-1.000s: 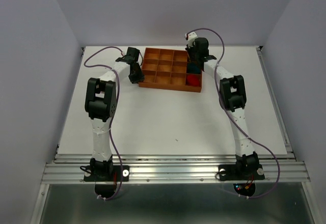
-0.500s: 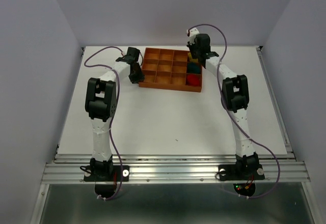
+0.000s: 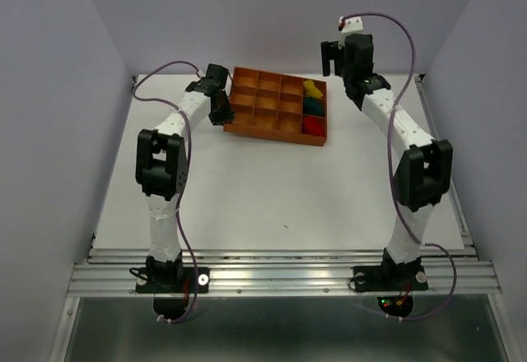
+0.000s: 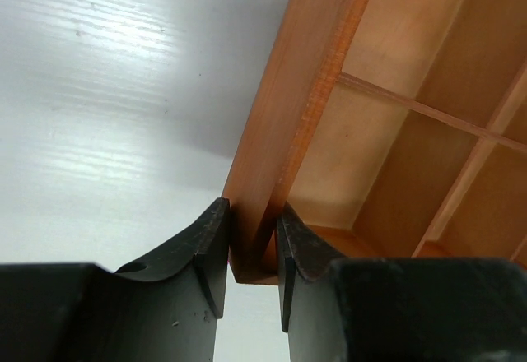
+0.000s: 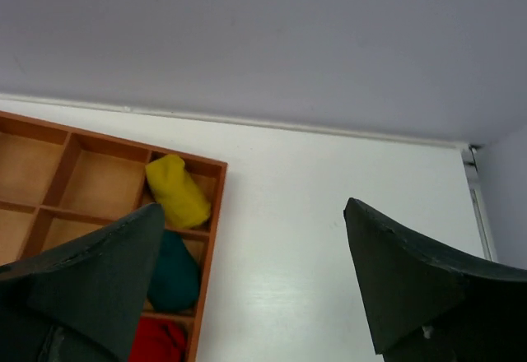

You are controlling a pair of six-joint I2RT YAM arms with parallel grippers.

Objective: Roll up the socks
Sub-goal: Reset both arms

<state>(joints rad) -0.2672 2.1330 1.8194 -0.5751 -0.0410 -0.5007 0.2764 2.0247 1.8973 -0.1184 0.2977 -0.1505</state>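
Three rolled socks fill the right column of the orange-brown tray (image 3: pixel 257 105): yellow sock (image 3: pixel 312 89) at the back, teal sock (image 3: pixel 311 107) in the middle, red sock (image 3: pixel 311 124) in front. My right gripper (image 3: pixel 338 59) hangs open and empty in the air, behind and right of the tray. Its wrist view looks down on the yellow sock (image 5: pixel 175 189), teal sock (image 5: pixel 174 271) and red sock (image 5: pixel 156 341), with the right gripper (image 5: pixel 254 210) over bare table. My left gripper (image 3: pixel 221 107) is shut on the tray's left wall (image 4: pixel 280 115), one finger on each side of it, in the left gripper's (image 4: pixel 251 247) own view.
The tray's other compartments (image 3: pixel 268 99) hold nothing. The back wall (image 5: pixel 263 41) stands close behind the tray. White table (image 3: pixel 280 189) stretches in front of the tray and to its right.
My right gripper opened, then rose and drew back to the right, out of the tray. The yellow sock now lies uncovered in the back right compartment. The left arm kept its grip.
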